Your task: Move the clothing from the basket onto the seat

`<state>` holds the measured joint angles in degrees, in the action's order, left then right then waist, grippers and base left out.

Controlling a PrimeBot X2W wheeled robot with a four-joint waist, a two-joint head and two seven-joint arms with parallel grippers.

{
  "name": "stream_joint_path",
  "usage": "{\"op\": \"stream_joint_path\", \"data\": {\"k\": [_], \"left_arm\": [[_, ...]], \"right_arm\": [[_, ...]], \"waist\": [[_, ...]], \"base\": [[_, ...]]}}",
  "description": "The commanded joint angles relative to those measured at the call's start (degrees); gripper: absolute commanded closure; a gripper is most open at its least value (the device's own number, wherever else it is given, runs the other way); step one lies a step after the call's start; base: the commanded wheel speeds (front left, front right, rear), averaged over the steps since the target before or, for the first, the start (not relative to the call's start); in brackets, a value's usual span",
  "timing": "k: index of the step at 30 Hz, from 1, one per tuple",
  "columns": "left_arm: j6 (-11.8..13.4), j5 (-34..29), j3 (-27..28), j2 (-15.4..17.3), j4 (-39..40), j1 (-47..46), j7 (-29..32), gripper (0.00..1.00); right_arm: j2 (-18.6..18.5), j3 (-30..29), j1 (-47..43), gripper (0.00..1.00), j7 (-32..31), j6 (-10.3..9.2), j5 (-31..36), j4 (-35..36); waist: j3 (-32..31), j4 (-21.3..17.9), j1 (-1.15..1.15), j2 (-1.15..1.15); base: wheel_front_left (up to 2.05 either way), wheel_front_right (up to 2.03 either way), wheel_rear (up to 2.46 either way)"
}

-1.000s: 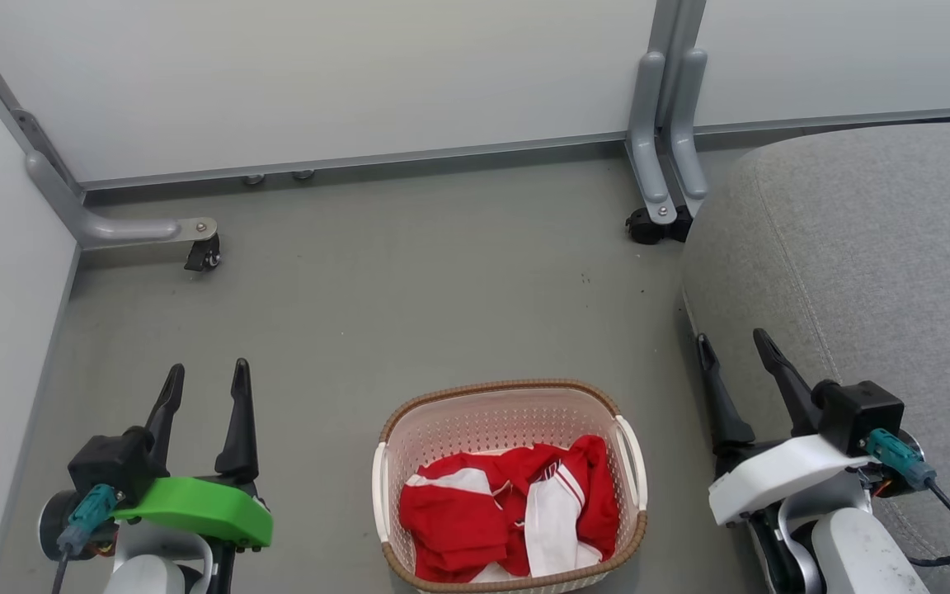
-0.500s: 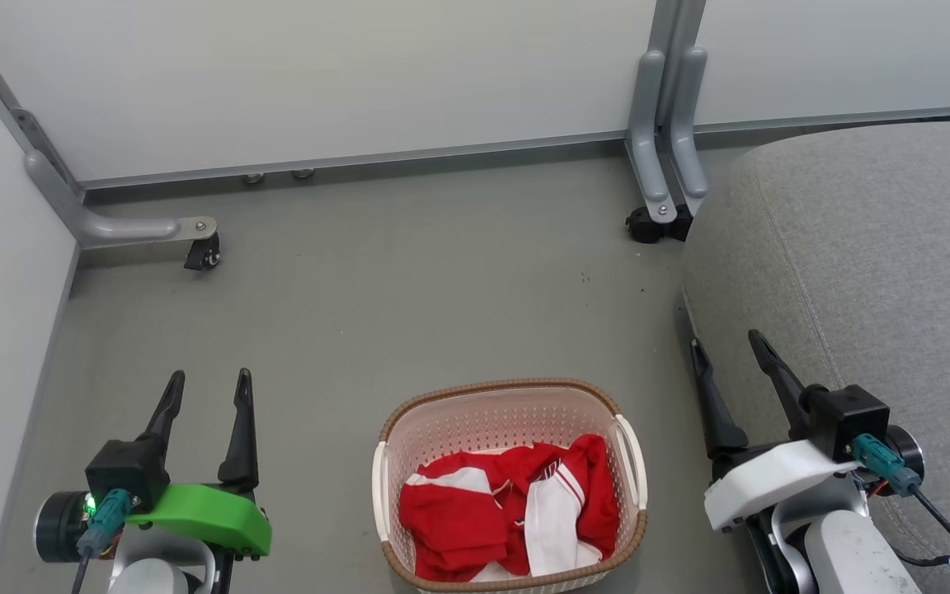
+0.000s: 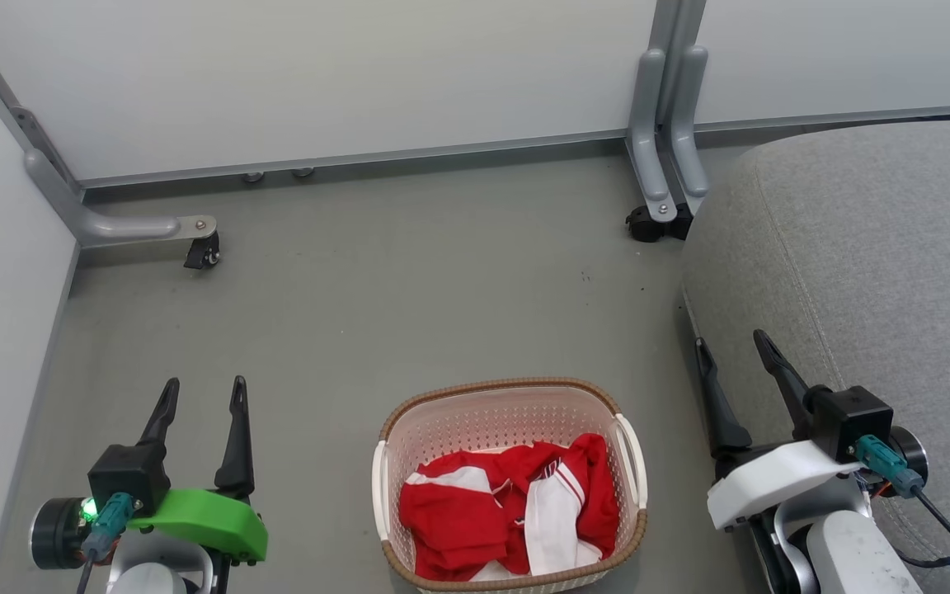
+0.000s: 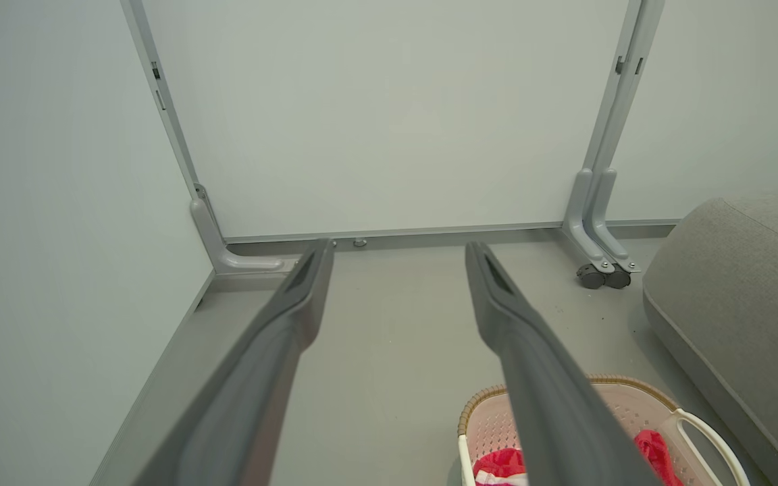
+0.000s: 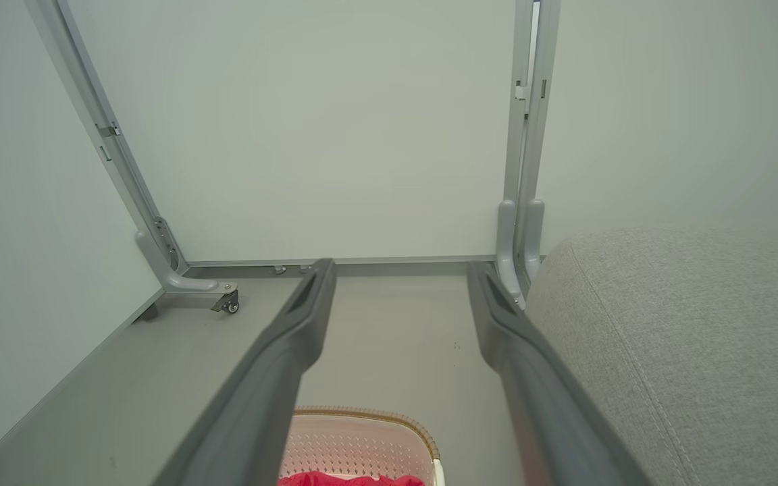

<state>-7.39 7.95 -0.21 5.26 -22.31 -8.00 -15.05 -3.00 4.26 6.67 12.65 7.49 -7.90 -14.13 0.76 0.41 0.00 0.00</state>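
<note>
The grey floor [image 3: 409, 272] is closed in by pale partition panels [image 3: 343, 74] on wheeled feet. Near the bottom of the head view the basket [image 3: 500, 386] stands on this floor. The clothing [image 3: 458, 520] lies crumpled inside it, red with white panels, toward the near side. The seat [image 3: 879, 247] is on the right, near the basket but apart from it. The left gripper [image 3: 204, 388] hovers to the left of the basket and the right gripper [image 3: 729, 342] to its right, before the edge of the seat. Both have the fingers spread apart and hold nothing. In my judgement the task is at its very beginning: no garment is lifted yet. The next move calls for one arm, probably the left, to turn inward, descend into the basket and close on a raised fold. The garments look tangled, so both may come up together.
</note>
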Motion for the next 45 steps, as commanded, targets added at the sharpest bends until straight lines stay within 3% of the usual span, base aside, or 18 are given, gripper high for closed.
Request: {"op": "stream_joint_path", "data": {"k": [1, 12, 18, 27, 45], "left_arm": [[-0.19, -0.17, 0.27, 0.02, -0.06, -0.91, -0.19, 0.0], [-0.19, -1.19, 0.81, -0.11, -0.63, -1.4, -0.19, 0.0], [-0.19, -2.8, -2.02, -0.32, -1.85, -2.83, -0.18, 0.0], [-0.18, -3.39, -12.12, -1.1, -8.91, -9.45, -0.18, 0.0], [-0.1, -5.46, -38.52, -0.05, -33.28, -31.5, 0.58, 0.0]], "right_arm": [[-0.02, -0.15, 0.48, 0.0, 0.23, 0.0, -0.35, -0.14], [0.05, -0.07, 1.06, 0.0, 0.44, 0.0, -0.62, 0.27], [0.06, 0.43, 2.23, 0.0, 0.1, 0.0, -0.73, 1.12], [0.07, 2.13, 6.03, 0.0, 0.09, 0.0, -1.03, 4.29], [0.09, 5.65, 17.26, 0.0, 2.15, 0.0, -3.5, 10.81]], "waist": [[0.0, -0.01, 0.0, 0.0], [0.6, -0.35, 0.0, 0.0], [2.4, -1.21, 0.0, 0.0], [9.71, -4.2, 0.0, 0.0], [31.89, -11.82, 0.0, 0.0]], "base": [[0.0, 0.0, 0.0], [0.0, 0.0, 0.0], [0.0, 0.0, 0.0], [0.0, 0.0, 0.0], [0.0, 0.0, 0.0]]}}
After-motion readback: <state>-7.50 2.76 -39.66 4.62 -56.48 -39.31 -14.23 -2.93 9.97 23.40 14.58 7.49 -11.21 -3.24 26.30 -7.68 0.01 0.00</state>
